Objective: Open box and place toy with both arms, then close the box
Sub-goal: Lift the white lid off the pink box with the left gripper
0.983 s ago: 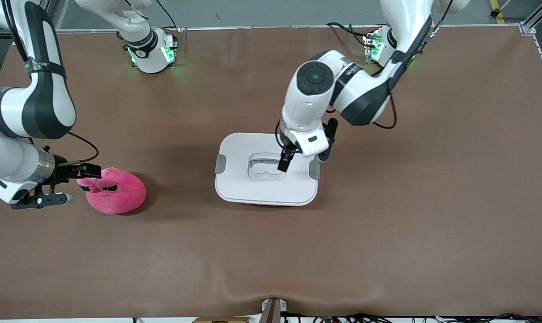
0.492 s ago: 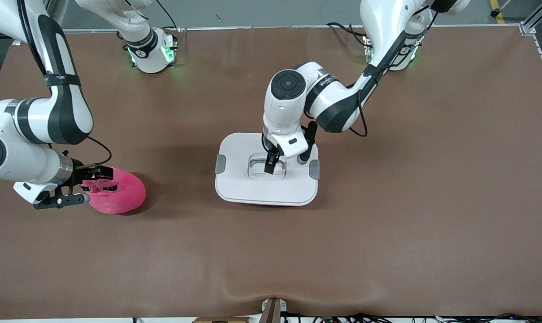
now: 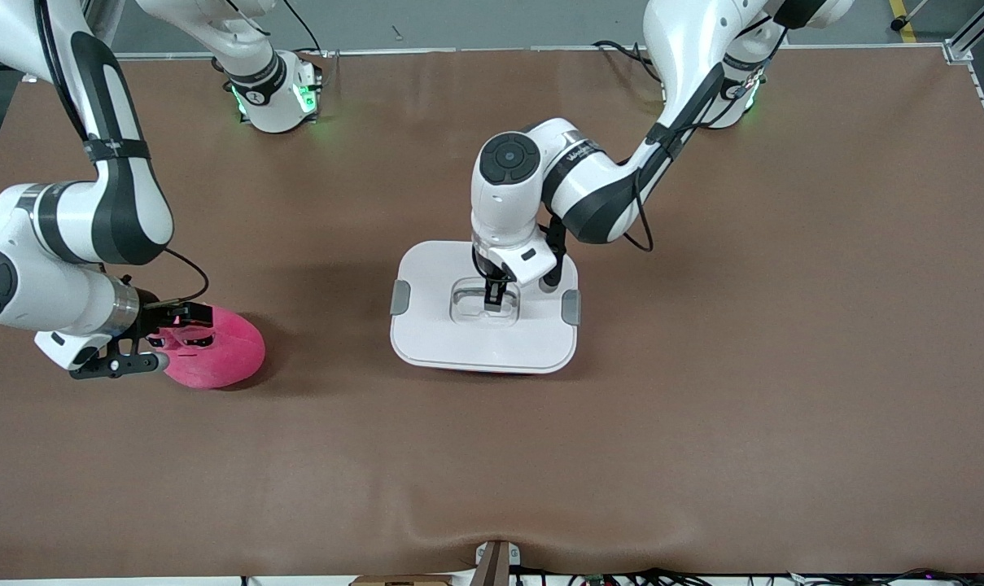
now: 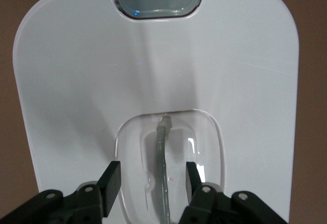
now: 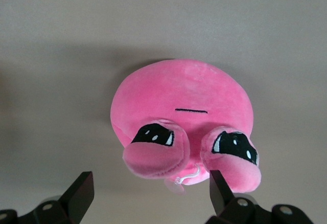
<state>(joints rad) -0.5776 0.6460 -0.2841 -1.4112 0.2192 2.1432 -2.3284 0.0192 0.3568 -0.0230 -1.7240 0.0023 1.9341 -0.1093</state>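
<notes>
My left gripper straddles the handle of the mid-table box, jaws apart, right gripper wide around the toy; clips might resist.

A brown table with cables along its edge nearest the front camera
</notes>
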